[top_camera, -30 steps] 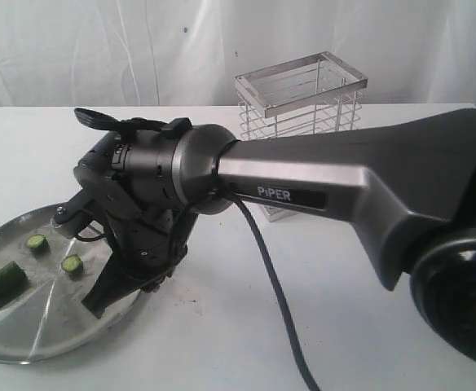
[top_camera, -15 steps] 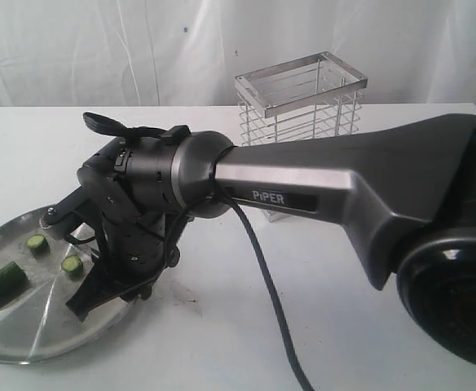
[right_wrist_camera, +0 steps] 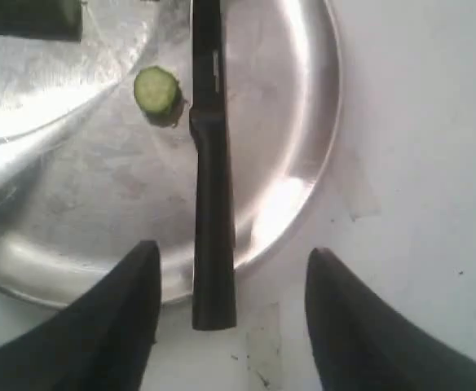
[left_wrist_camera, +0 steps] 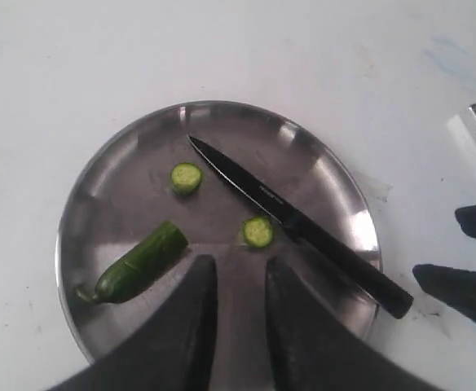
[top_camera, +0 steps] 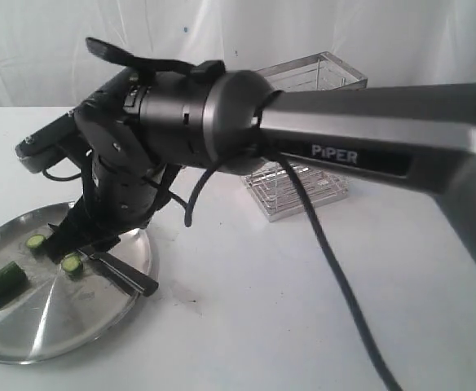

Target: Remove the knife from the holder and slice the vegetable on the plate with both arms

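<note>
A white tabletop (top_camera: 303, 285) is seen before a pale curtain. A large round shallow stainless-steel plate (left_wrist_camera: 124, 175) is set on it, well apart from the tall silver wire basket holder (top_camera: 297, 192), which is partly hidden behind the dark grey right arm (top_camera: 368, 122).

A small black paring knife (left_wrist_camera: 297, 223) is laid flat across the plate, with its handle end projecting past the rim. A short dark-green cucumber piece (left_wrist_camera: 136, 265) is left on the plate, and two round slices (left_wrist_camera: 186, 177) lie apart from it, one just beside the blade.

The right gripper (right_wrist_camera: 231, 248) is held above the knife handle with its jaws spread wide, and nothing is gripped. The left gripper (left_wrist_camera: 240, 261) is poised over the plate with a narrow gap between its fingers, and nothing is held there either.

The cutting is judged to be done and the knife put down. Next, the handle would have to be gripped again squarely if more slices are wanted; otherwise both arms are to be drawn clear.
</note>
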Robot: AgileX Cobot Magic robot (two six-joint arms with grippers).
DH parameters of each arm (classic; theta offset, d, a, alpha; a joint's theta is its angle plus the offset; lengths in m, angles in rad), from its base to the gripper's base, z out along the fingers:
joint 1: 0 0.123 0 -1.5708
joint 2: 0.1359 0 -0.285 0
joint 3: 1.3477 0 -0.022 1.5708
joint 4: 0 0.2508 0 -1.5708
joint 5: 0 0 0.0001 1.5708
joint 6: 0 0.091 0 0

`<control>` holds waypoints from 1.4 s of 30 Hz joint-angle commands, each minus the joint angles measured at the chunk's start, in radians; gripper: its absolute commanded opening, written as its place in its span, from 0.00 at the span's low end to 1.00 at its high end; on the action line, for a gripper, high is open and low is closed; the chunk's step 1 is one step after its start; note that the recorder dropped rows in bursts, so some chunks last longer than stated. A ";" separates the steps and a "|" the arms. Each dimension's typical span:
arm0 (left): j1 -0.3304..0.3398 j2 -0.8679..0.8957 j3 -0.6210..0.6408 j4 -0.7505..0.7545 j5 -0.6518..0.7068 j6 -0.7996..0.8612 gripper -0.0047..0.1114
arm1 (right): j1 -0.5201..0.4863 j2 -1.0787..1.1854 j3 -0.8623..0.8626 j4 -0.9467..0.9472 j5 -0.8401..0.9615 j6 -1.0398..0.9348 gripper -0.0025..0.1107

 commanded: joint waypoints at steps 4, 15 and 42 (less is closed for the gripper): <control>-0.017 -0.302 -0.008 0.007 0.038 0.068 0.04 | 0.034 -0.316 0.297 -0.108 -0.305 0.182 0.02; -0.068 -0.687 0.158 0.070 0.063 0.076 0.04 | 0.052 -0.852 0.894 -0.121 -0.702 0.232 0.02; -0.068 -0.696 0.178 0.047 0.096 0.079 0.04 | -0.091 -0.793 0.928 -0.013 -0.927 0.018 0.02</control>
